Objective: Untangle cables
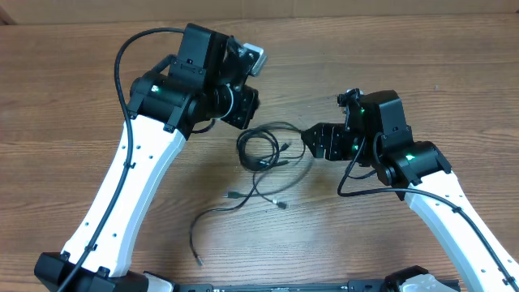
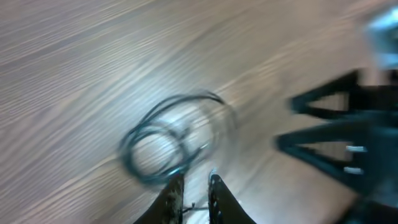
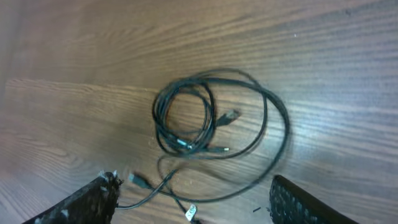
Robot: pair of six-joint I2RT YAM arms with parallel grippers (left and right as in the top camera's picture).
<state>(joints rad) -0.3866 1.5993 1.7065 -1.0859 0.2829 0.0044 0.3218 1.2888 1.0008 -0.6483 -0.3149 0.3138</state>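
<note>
The step in hand looks like a release: the left gripper, high over the table, has just let go of a cable. The left arm (image 1: 134, 174) reaches in from 7 o'clock, its wrist over the table at 11 o'clock of the coil. The right arm (image 1: 442, 195) comes from 5 o'clock and stops at 3 o'clock of it.

The right gripper (image 3: 194, 180) is spread wide and empty, with the coil lying on the wood just ahead between its two fingers. The left gripper (image 2: 196, 180) shows a narrow gap between its fingers. Its view is blurred, but I see no cord across the gap, so I judge it released.

The cables (image 1: 261, 165) sit near the middle of the table: several black loops wound together, with a loose tail (image 1: 193, 235) trailing toward 7 o'clock. Small plug ends (image 3: 231, 115) lie inside and just below the loops.

The next move probably calls for one gripper to pinch a single strand at the coil's rim while the other pins or draws a plug end away. The thin cords lie flat, so the fingers must come right down to the wood.

The table (image 1: 422, 73) is brown wood grain. Of the room only a pale strip (image 1: 365, 8) at 12 o'clock shows, and what it is I cannot tell.
</note>
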